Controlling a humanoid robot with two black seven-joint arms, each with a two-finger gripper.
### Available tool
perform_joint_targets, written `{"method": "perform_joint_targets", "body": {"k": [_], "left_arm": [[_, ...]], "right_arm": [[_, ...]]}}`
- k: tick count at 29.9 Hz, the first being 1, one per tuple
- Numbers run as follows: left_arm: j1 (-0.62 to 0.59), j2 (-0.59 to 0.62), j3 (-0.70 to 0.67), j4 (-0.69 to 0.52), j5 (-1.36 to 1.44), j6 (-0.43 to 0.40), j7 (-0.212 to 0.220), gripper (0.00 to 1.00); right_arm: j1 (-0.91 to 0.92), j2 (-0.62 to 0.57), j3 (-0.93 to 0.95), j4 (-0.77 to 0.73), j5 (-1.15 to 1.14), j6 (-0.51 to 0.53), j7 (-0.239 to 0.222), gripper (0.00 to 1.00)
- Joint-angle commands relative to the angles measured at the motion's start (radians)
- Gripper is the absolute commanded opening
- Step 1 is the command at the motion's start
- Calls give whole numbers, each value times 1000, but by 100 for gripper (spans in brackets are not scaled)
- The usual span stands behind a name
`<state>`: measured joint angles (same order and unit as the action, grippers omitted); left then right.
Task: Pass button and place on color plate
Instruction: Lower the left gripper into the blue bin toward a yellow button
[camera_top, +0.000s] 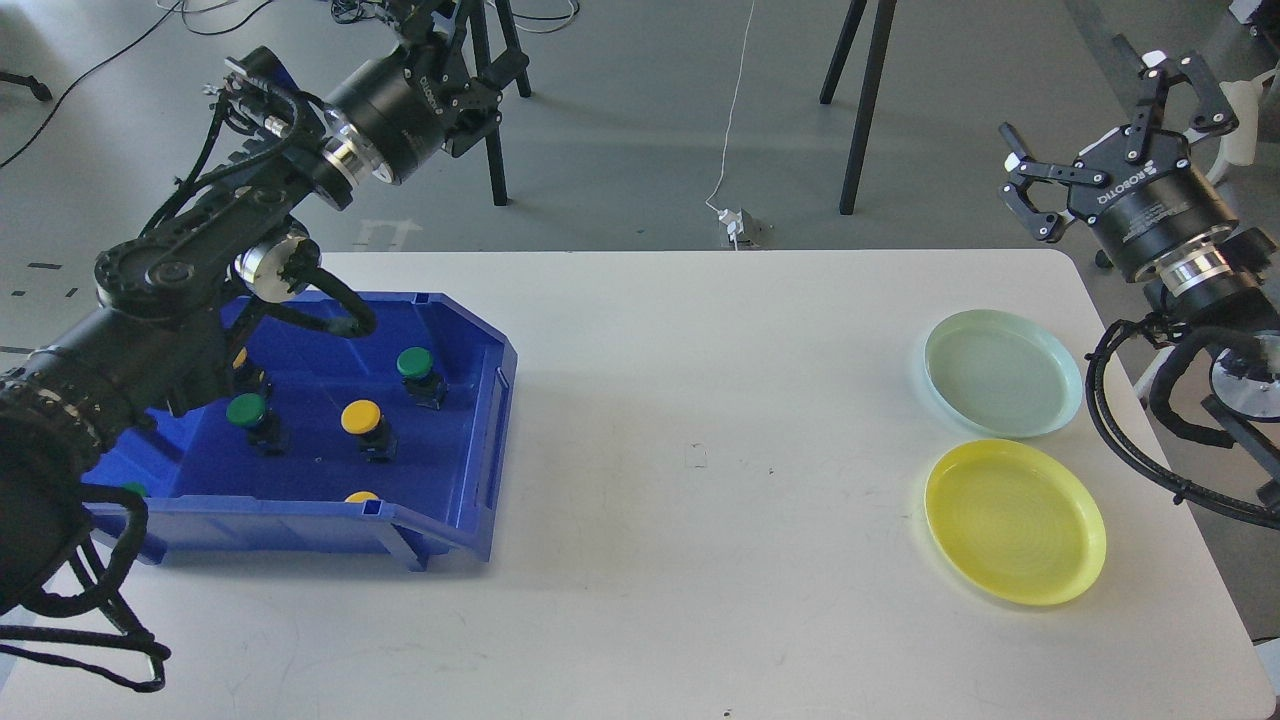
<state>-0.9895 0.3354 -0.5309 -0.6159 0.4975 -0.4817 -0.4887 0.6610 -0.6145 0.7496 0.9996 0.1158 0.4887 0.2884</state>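
Right end effector (1085, 125): I am holding it raised beyond the table's far right corner, its two fingers spread wide, gripping nothing.
Left end effector (470, 75): I am keeping it high behind the bin; dark and side-on, its fingers open.
Buttons: green-capped (415, 363) and yellow-capped (361, 417) plastic push buttons are sitting in the blue plastic bin (480, 450) at left, on my left arm's side.
Plates: the pale green round plate (1003, 372) and yellow round plate (1014, 520) are waiting at right, well apart from the bin, hence the handover.
Obstacles: the white table (700, 450) between is lying bare; the bin's walls are hemming the buttons.
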Motion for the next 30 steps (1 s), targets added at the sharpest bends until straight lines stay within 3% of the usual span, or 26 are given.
{"method": "perform_joint_targets", "body": {"k": [1,8,14,19,23,27,30], "left_arm": [[23,40,-18,-2,-33,-7,0,100],[32,77,-46,-14,-201,-7,0,100],[230,142,-222,-397,-228,-7,0,100],[245,241,-242,-614,60,-7,0,100],[184,429,-86,-717,393,-7,0,98],[-1,624,181,-719,640,-7,0,98],[-119,694,310,-716,810,-7,0,100]], "right_arm": [[-3,27,-4,-3,-10,0,0,99],[-12,29,-6,-4,-10,0,2,99],[-17,22,-7,-4,-11,0,2,99],[-18,22,-9,-9,-13,0,2,99],[-20,24,-9,-13,-13,0,2,99],[-35,24,-7,-18,-15,0,2,99],[-41,27,-7,-38,-22,0,2,99]]}}
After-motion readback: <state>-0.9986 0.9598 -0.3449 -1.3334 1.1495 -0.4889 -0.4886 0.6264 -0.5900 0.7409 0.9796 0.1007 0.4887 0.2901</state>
